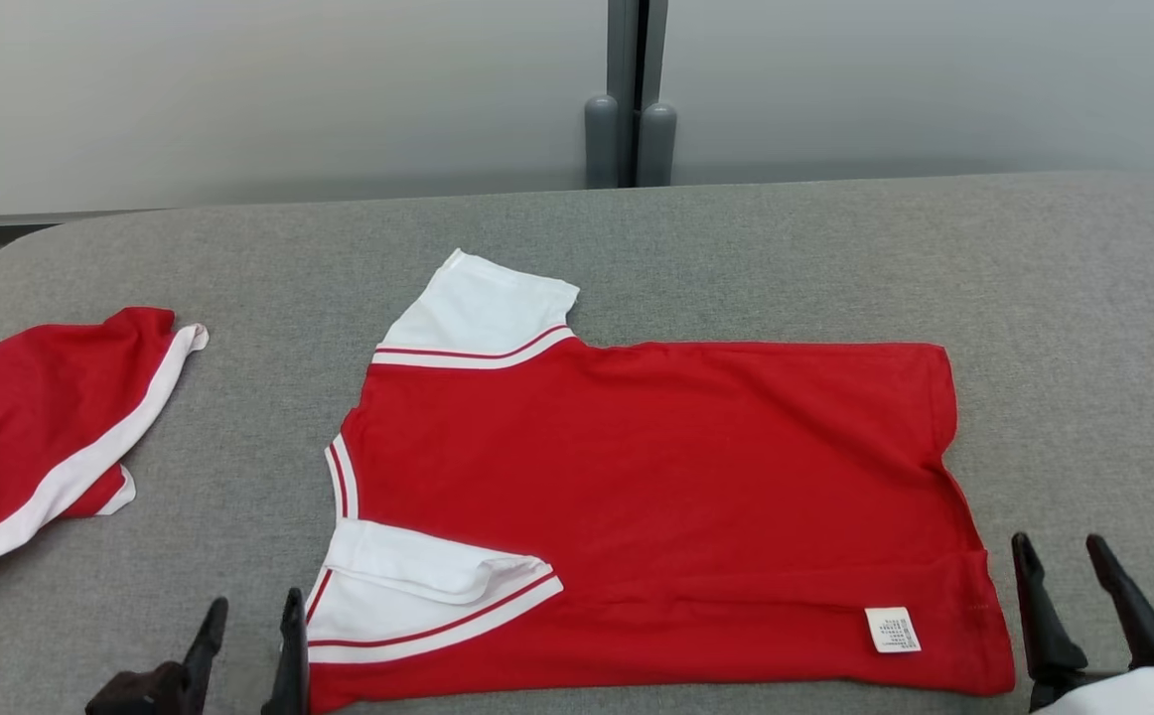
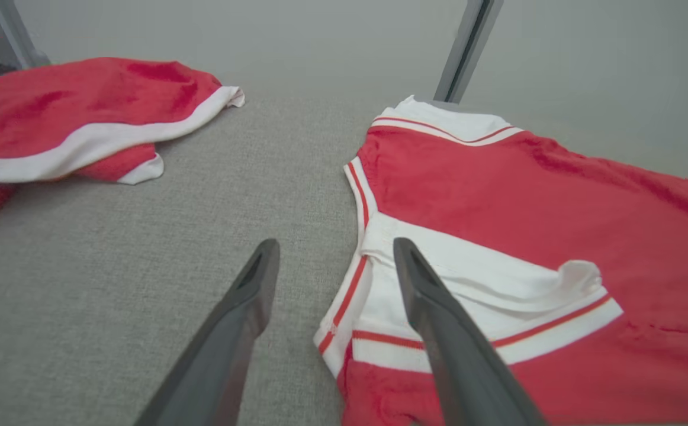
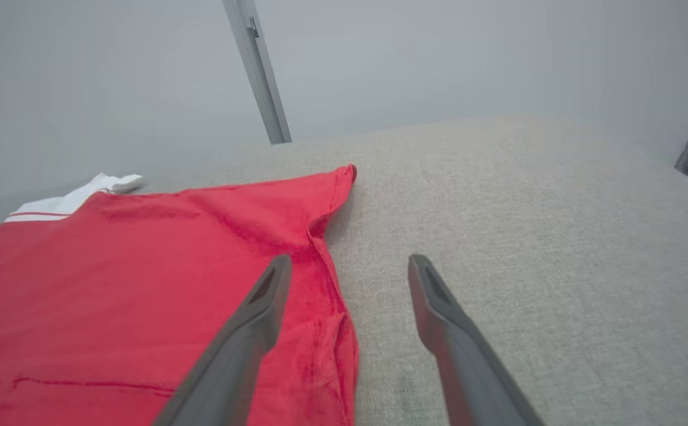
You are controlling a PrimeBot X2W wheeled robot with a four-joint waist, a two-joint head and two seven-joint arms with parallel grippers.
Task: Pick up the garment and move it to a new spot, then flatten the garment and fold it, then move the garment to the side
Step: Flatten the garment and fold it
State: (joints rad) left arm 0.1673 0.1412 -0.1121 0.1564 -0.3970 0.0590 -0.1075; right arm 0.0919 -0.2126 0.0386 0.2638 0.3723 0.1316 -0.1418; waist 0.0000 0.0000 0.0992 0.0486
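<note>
Two open, empty grippers noted: left gripper (image 1: 252, 621) at the shirt's (image 1: 656, 477) 8 o'clock end, right gripper (image 1: 1061, 546) at its 4 o'clock end. Shirt is laid flat on the table (image 1: 835, 258), long axis 9-to-3; each end is judged equally near.

2 garments (image 1: 656, 467) (image 1: 31, 427) – 2 grippers (image 1: 254, 598) (image 1: 1059, 542) – 1 tbl (image 1: 736, 238).

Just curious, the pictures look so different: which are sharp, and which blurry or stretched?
Head view: even light, red shirt crisp, barely any shadow. Left wrist view: fingers loom stretched, far wall hazy. Right wrist view: same haze beyond the table.
</note>
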